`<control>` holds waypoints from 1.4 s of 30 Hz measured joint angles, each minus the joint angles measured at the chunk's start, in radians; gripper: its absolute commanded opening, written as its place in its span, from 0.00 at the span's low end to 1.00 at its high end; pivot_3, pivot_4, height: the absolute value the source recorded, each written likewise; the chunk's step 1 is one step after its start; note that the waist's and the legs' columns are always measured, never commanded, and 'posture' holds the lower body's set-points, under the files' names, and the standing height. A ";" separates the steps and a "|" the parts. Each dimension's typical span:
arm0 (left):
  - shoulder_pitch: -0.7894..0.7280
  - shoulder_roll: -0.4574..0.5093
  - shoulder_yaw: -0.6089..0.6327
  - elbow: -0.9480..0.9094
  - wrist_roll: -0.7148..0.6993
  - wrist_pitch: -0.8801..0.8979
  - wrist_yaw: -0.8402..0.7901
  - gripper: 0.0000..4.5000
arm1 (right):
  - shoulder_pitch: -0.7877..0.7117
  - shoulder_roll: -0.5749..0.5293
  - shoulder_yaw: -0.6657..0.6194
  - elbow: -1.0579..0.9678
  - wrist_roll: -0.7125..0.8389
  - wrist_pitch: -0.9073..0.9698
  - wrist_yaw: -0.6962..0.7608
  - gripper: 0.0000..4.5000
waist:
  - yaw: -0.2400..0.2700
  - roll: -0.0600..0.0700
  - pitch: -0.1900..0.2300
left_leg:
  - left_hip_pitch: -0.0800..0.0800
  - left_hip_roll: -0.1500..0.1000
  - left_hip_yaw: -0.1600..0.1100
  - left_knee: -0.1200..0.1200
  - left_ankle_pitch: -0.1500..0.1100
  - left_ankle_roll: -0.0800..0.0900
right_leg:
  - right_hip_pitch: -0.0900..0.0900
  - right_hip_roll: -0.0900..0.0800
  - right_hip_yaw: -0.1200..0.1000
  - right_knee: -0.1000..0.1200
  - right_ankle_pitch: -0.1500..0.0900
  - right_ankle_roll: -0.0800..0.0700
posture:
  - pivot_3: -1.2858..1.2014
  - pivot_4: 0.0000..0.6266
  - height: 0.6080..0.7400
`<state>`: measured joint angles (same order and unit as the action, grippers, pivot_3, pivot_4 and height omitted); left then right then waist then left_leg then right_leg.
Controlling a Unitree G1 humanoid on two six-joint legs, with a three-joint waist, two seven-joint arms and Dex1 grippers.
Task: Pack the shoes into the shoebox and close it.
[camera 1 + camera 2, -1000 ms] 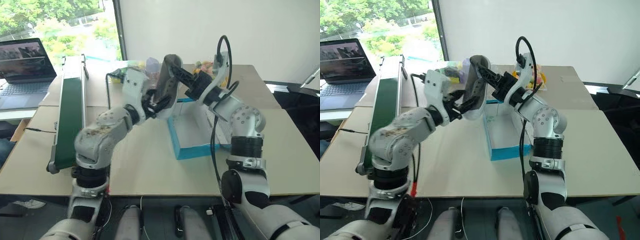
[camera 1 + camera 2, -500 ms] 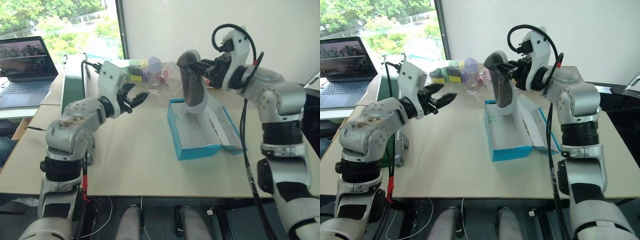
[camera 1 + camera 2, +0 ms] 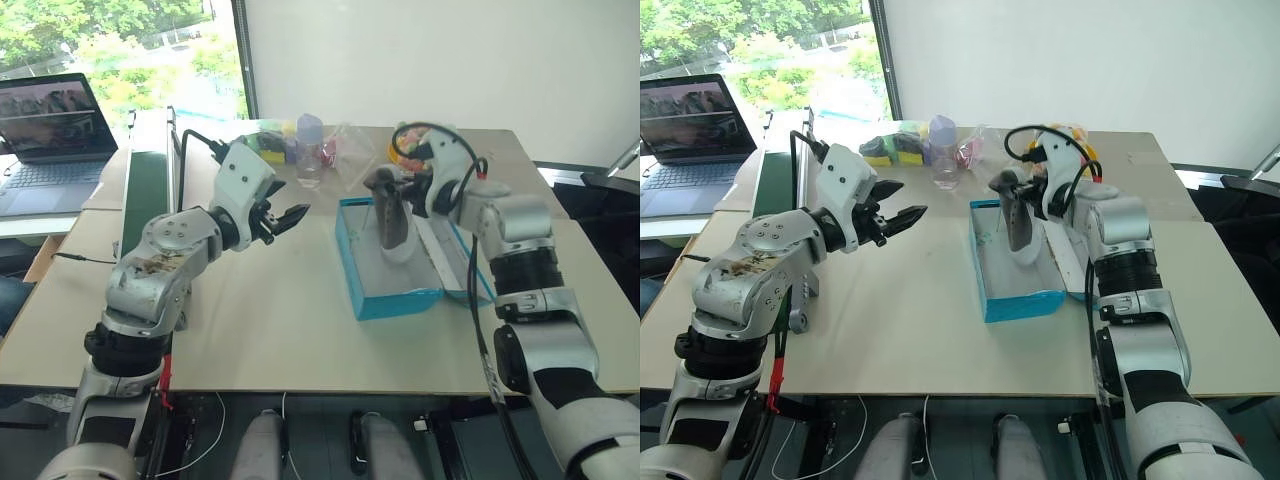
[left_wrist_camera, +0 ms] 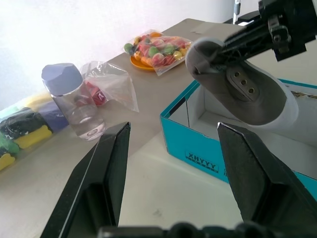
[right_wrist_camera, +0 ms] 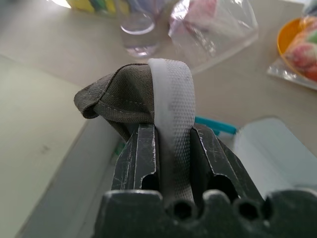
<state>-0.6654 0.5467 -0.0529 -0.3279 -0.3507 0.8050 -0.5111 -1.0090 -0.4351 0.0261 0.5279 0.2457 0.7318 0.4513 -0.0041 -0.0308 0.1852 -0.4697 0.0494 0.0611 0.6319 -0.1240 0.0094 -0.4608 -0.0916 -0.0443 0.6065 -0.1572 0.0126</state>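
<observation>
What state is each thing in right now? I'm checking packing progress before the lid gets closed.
shoebox: open, lid folded out flat on the robot's right.
shoe: gripped at the heel, standing toe-down in the shoebox.
right gripper: shut on the shoe.
left gripper: open, empty, apart from the shoebox.
bottle: upright, capped.
laptop: open, screen on.

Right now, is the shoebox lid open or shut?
Open: the shoebox shows its whitish inside, the lid lies flat beside it.
</observation>
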 measured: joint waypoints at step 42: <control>0.028 0.022 0.067 0.003 0.043 0.009 0.068 0.66 | 0.032 0.074 0.023 -0.295 -0.046 0.090 0.128 0.98 | -0.009 0.000 0.000 | 0.002 0.001 0.000 0.001 0.000 0.000 | 0.000 0.001 0.001 0.004 0.002 0.003 | 0.52 0.24 0.99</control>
<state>-0.6375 0.5691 0.0144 -0.3245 -0.3072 0.8143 -0.4427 -0.9773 -0.3608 0.0494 0.2331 0.1993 0.8218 0.5789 -0.0129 -0.0307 0.1852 -0.4673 0.0502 0.0607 0.6325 -0.1240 0.0094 -0.4606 -0.0906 -0.0435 0.6104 -0.1552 0.0158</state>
